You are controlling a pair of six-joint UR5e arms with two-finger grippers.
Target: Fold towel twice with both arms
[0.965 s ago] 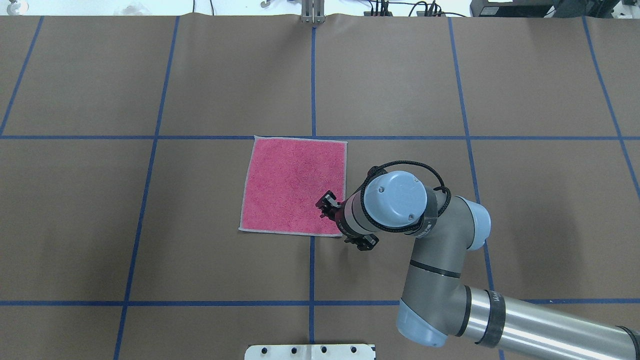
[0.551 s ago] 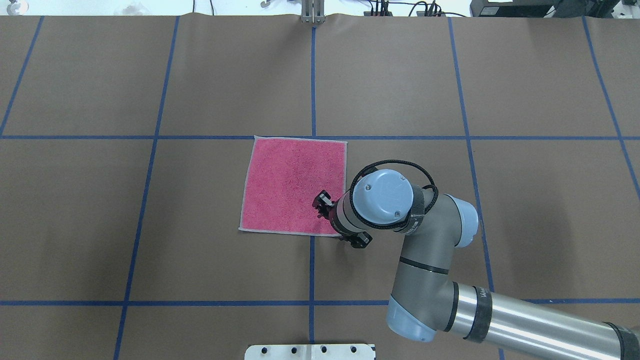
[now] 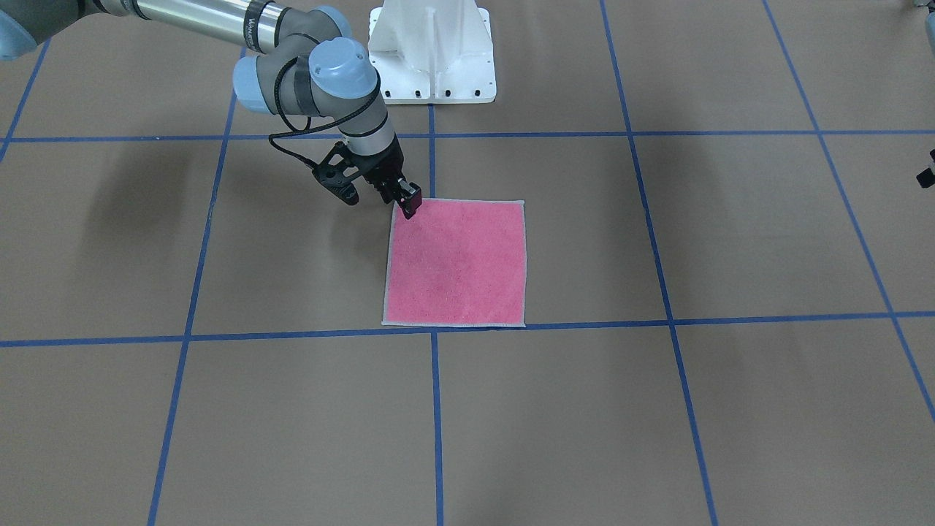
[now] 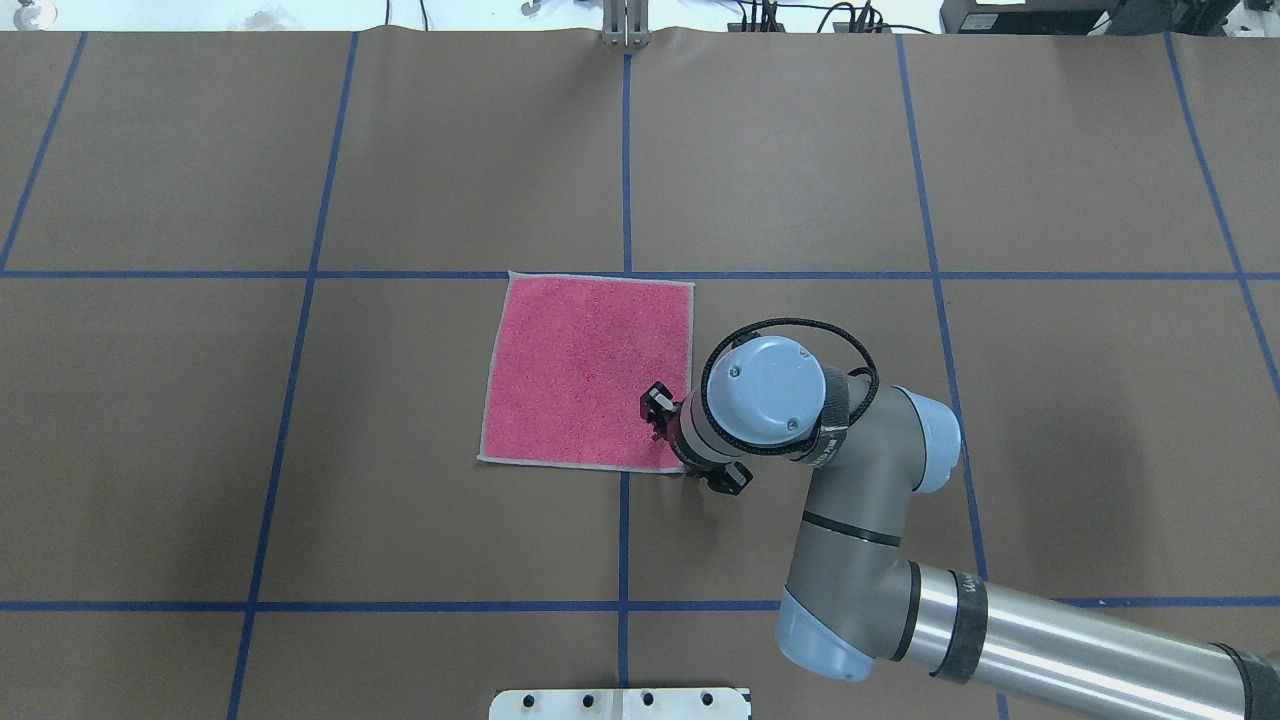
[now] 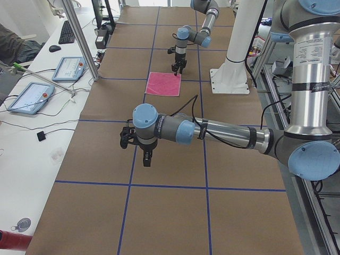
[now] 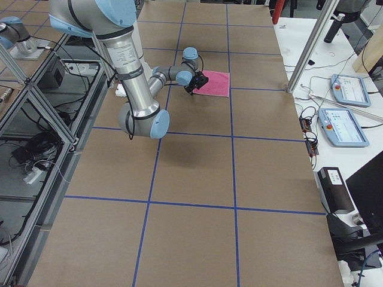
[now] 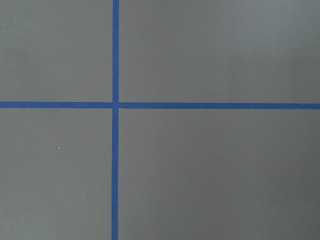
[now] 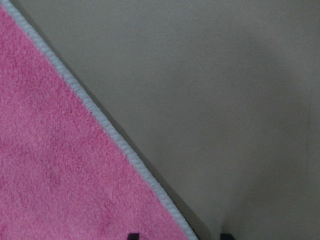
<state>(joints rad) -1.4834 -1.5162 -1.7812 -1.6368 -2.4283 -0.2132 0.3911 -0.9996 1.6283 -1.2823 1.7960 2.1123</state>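
Small square pink terry towel, light grey edging, lay flat mid-frame overhead on a brown paper-covered table.
The black two-finger right gripper straddled its lower right corner, fingers spread wide. The black left gripper hung over the table well apart; its opening could not be told.

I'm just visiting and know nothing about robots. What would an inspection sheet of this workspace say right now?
Surface: brown table with blue tape grid.
Job's things: towel lying flat, pink face up, unfolded.
Clutter: nothing seen.
Grippers: right gripper jaws open, astride the towel's edge near a corner; left gripper over bare table, far from towel, state unclear.
Cables: black cable looped around right wrist.
Surroundings: white pedestal; side bench with tablets.
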